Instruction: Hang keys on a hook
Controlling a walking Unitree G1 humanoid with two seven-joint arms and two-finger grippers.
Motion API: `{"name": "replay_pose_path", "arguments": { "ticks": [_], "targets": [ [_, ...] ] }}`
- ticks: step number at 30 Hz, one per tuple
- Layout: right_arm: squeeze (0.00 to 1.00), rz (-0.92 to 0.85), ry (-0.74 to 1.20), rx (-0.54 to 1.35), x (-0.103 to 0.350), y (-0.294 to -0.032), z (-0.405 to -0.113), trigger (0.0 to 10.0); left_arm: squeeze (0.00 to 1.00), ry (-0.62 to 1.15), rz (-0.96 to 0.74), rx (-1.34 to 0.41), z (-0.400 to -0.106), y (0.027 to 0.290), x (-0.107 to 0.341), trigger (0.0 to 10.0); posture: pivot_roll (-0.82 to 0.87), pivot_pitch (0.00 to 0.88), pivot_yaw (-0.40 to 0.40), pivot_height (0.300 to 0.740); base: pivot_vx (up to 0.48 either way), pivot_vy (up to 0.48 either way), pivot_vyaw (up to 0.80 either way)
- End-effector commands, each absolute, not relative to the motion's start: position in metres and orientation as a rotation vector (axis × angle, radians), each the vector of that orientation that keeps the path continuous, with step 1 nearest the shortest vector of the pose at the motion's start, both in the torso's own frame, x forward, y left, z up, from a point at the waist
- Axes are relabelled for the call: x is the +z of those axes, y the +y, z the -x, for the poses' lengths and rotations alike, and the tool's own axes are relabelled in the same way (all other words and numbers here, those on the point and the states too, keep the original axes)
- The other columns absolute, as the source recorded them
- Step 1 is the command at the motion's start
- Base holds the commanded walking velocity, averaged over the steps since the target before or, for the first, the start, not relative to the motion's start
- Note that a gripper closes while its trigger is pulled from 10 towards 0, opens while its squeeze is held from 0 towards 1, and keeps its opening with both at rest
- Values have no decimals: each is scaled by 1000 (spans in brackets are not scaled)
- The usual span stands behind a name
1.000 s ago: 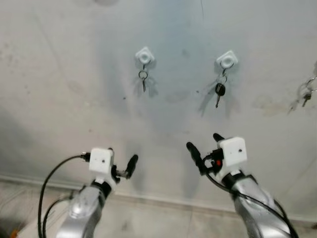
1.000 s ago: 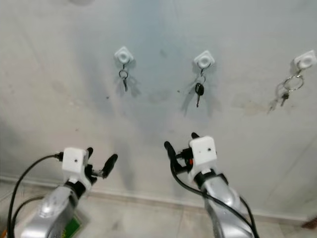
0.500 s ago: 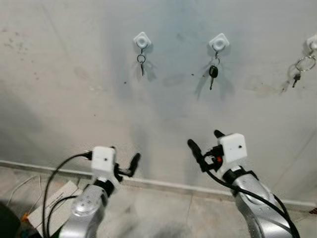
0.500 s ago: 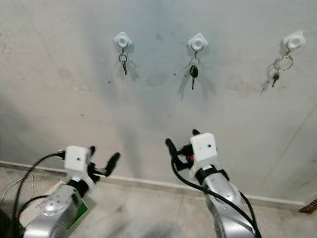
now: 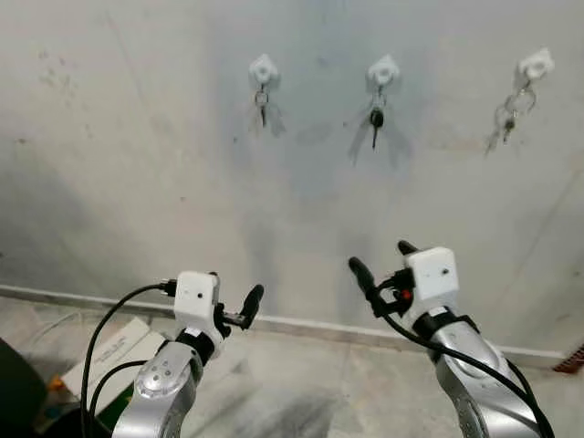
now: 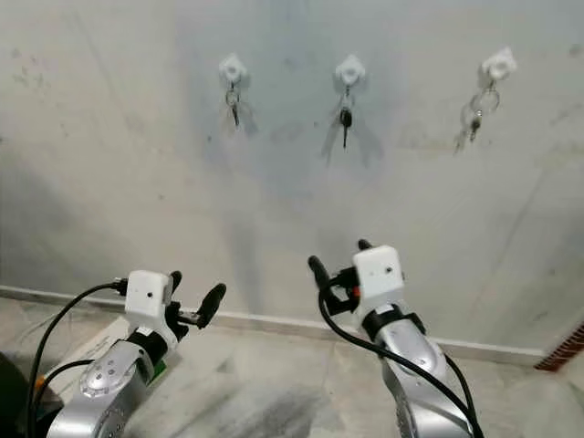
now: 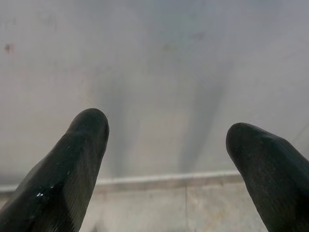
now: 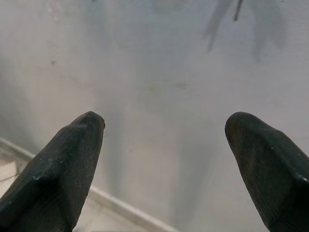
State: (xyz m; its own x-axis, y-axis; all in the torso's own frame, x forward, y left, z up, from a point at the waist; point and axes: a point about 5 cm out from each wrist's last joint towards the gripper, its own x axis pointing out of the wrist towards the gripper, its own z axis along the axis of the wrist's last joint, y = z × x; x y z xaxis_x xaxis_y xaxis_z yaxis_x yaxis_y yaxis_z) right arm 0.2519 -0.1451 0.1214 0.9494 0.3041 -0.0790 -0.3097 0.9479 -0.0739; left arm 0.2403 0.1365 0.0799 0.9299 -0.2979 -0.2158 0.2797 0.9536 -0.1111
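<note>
Both your grippers are empty right now. The left gripper (image 5: 231,302) has its fingers (image 7: 72,164) spread wide with nothing between them, and the right gripper (image 5: 379,265) is spread just as wide, fingers (image 8: 63,164) apart on bare wall (image 5: 137,164). Both are held low, well below the hooks.

So honestly it looks done to me: all three white hooks already carry keys. Left hook (image 5: 262,67) has a small key on a ring (image 5: 262,99), middle hook (image 5: 383,69) has a black-headed key (image 5: 375,120), right hook (image 5: 535,64) has a single key on a bigger ring (image 5: 509,111). All hang straight against the wall. Nothing seems left to hang.
</note>
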Motion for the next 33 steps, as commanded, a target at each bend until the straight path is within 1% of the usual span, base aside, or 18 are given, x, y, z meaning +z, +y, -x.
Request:
{"name": "replay_pose_path", "arguments": {
  "ticks": [1,18,33],
  "targets": [
    [0,78,52,336,124,-138,-253,10000,0,228,62,-280,-242,143,82,10000,-36,0,83,740,-247,0,0],
    [0,86,58,335,123,-139,-252,10000,0,231,65,-282,-241,141,81,10000,-43,0,84,740,-245,0,0],
    [0,94,52,318,125,-143,-256,10000,0,224,95,-278,-243,140,82,10000,-46,0,85,740,0,0,0]
  ]
}}
